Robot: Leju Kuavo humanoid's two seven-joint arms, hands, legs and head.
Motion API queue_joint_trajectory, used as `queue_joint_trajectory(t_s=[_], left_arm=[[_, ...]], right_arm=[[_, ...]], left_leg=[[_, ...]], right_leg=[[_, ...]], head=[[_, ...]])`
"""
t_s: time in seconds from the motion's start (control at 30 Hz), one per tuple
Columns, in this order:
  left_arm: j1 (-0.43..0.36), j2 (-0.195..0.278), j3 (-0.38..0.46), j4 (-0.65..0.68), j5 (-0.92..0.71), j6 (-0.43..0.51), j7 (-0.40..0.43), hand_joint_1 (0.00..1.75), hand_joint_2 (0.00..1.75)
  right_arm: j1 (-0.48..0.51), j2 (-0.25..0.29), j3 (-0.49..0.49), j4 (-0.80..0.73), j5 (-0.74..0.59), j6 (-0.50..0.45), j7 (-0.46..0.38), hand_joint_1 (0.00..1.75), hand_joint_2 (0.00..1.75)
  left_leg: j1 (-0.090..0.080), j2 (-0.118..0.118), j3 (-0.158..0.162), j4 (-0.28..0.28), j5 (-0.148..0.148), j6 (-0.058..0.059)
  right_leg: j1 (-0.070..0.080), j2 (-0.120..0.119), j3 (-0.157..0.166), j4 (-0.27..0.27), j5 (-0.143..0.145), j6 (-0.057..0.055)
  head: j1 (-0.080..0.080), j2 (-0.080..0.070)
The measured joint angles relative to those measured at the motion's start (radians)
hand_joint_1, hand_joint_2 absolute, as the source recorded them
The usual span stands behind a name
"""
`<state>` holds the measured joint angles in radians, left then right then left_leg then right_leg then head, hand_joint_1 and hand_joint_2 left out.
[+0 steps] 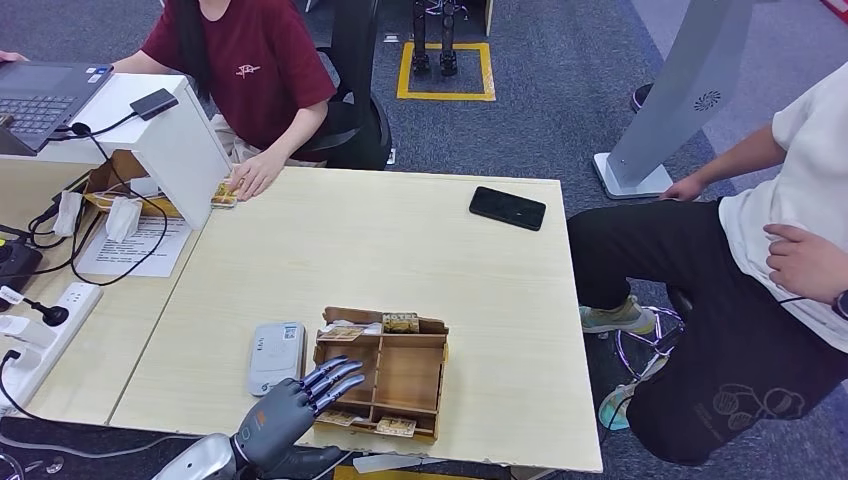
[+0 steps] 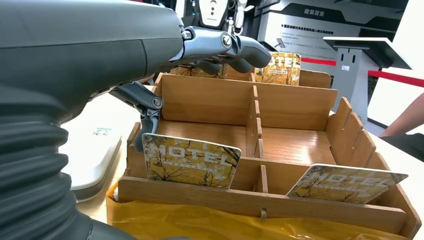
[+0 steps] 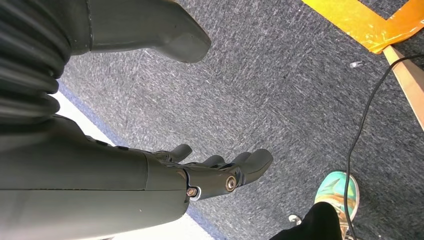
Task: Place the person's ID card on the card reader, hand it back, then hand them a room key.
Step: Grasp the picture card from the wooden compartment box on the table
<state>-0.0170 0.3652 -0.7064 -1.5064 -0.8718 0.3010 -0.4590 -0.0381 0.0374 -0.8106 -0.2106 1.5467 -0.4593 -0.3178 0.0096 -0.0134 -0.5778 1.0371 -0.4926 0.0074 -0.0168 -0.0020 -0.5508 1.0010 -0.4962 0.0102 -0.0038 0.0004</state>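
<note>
Left hand: the left hand sits at the near table edge, fingers spread and extended over the near-left corner of the wooden key box, holding nothing; in the wrist view its fingers reach over the box's compartments.
Right hand: the right hand hangs beside the table over grey carpet, fingers loosely extended and apart, holding nothing.
Room keys: a hotel key card leans upright in the near-left compartment, just below the hand; a second card leans in the near-right compartment; another stands at the box's far wall.
Card reader: the white card reader lies just left of the box, near the table's near edge.
ID card: a card lies at the far-left of the table under the hand of the person in the dark red shirt; whether it is the ID cannot be told.
Open room: the broad middle of the light wooden table is bare between box and far edge; a black phone lies far right.
Edges: the box sits close to the near edge.
Cut off: a seated person in a white shirt at the right is partly out of frame.
</note>
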Motion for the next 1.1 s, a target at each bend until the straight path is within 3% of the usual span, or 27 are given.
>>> queue_joint_trajectory(t_s=[1.1], left_arm=[[0.001,-0.008,0.000,0.007,-0.045,0.040,0.036,0.00,1.75]], right_arm=[[0.000,0.000,-0.003,0.000,0.000,-0.003,-0.004,0.00,1.75]], left_leg=[[0.000,0.000,0.000,0.000,0.000,0.000]], right_leg=[[0.000,0.000,0.000,0.000,0.000,0.000]], head=[[0.000,0.000]])
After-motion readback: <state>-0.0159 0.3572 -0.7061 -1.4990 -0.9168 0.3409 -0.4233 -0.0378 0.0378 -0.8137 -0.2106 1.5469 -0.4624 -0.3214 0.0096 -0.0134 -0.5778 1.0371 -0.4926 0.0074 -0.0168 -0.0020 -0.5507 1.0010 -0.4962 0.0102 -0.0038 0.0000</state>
